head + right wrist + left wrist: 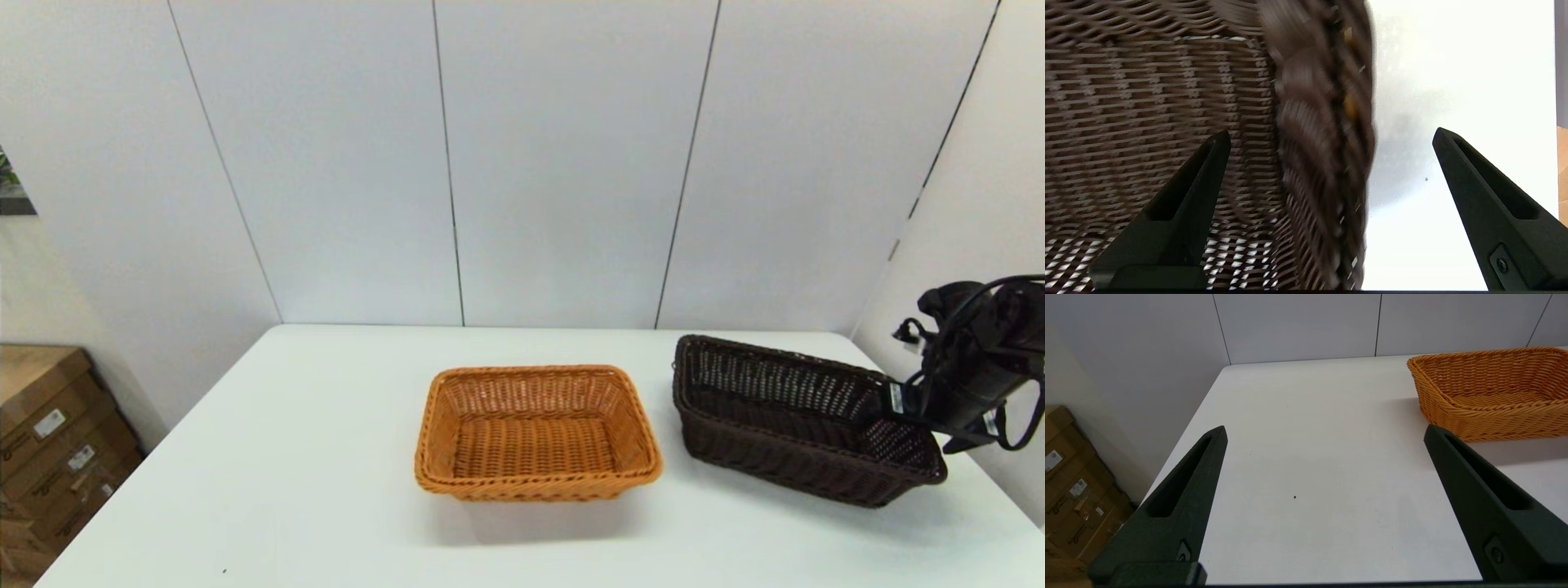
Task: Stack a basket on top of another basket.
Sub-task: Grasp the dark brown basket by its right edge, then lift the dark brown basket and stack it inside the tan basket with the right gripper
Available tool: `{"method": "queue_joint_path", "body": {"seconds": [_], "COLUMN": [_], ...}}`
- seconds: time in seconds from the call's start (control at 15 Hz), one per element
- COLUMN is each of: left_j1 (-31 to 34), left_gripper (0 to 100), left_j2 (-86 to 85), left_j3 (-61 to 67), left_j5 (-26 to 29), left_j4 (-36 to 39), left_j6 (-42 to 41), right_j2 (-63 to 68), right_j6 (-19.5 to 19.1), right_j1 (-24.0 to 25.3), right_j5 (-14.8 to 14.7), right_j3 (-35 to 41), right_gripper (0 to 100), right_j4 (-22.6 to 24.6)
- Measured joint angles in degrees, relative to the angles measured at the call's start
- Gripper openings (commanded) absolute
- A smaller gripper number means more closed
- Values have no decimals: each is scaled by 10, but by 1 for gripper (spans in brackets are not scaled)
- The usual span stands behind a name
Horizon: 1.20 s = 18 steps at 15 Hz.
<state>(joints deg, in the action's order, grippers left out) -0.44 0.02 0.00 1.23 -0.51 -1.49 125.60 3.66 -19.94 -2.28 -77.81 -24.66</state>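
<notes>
Right hand spread wide astride the dark basket's blurred rim — left hand released, idle.

Surface: white table; rectangular, standing against a grey panelled wall
Item 1: orange-tan wicker basket; upright near the table's centre; braided rim
Item 2: dark brown wicker basket; at 3 o'clock of the orange-tan one, near but apart; open-weave sides; skewed, appears tilted
</notes>
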Motion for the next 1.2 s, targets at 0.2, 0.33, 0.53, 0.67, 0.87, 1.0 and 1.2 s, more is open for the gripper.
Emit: {"method": "queue_joint_path", "body": {"seconds": [0.2,0.33,0.53,0.67,0.87,1.0,1.2], "left_j1": [0,0,0,0,0,0,0], "left_gripper": [100,100,100,100,100,100,100], "left_j2": [0,0,0,0,0,0,0], "left_j3": [0,0,0,0,0,0,0], "left_j5": [0,0,0,0,0,0,0], "left_j4": [0,0,0,0,0,0,0], "left_j6": [0,0,0,0,0,0,0], "right_j2": [12,19,25,28,30,31,31], "right_j6": [-2,-3,-3,-4,-9,-9,-9], "right_j1": [-2,-2,-2,-1,-2,-3,-3], "right_j5": [0,0,1,1,1,1,2], "right_j3": [-9,-16,-20,-21,-21,-21,-20], "right_gripper": [100,100,100,0,0,0,0], "right_j4": [0,0,0,0,0,-1,-1]}}
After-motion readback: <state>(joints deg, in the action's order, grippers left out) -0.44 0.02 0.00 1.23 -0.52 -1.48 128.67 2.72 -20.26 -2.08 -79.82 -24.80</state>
